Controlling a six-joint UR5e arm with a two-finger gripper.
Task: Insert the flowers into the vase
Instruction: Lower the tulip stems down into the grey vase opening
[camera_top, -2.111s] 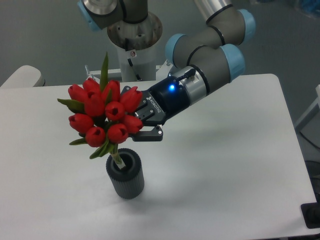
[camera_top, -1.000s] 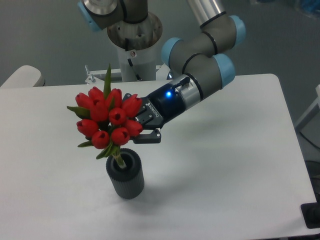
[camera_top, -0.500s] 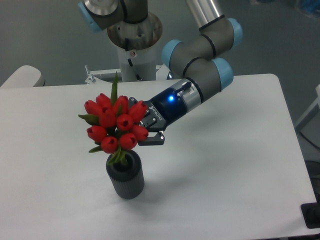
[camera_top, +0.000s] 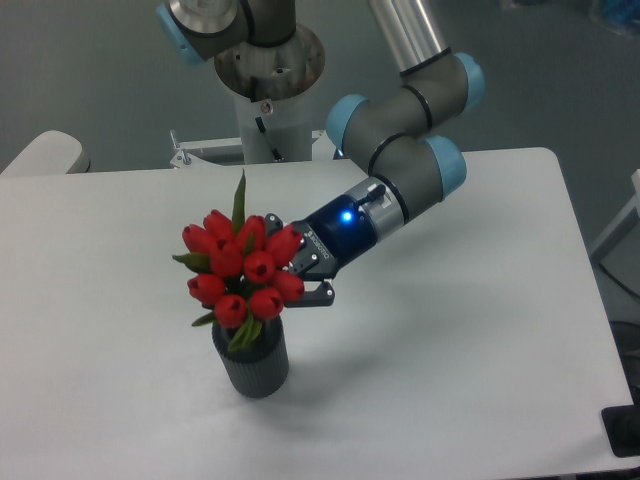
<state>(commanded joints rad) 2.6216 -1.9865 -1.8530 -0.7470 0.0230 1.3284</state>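
Observation:
The flowers (camera_top: 243, 267), a tight bunch of red tulip buds with green leaves, stand nearly upright with their stems down in the bore of the vase (camera_top: 252, 362). The vase is a dark grey ribbed tube standing on the white table (camera_top: 450, 330). My gripper (camera_top: 300, 270) reaches in from the right, just behind the bunch, and is shut on the flowers. Its fingertips are mostly hidden by the buds. The lowest buds sit just above the vase's rim.
The robot's base (camera_top: 268, 90) stands at the table's back edge. A pale rounded object (camera_top: 40, 155) lies off the table's far left corner. A dark object (camera_top: 622, 430) sits at the lower right edge.
The gripper has carried the bunch right and down. The stems have slid deeper into the vase and the bunch has come more upright.

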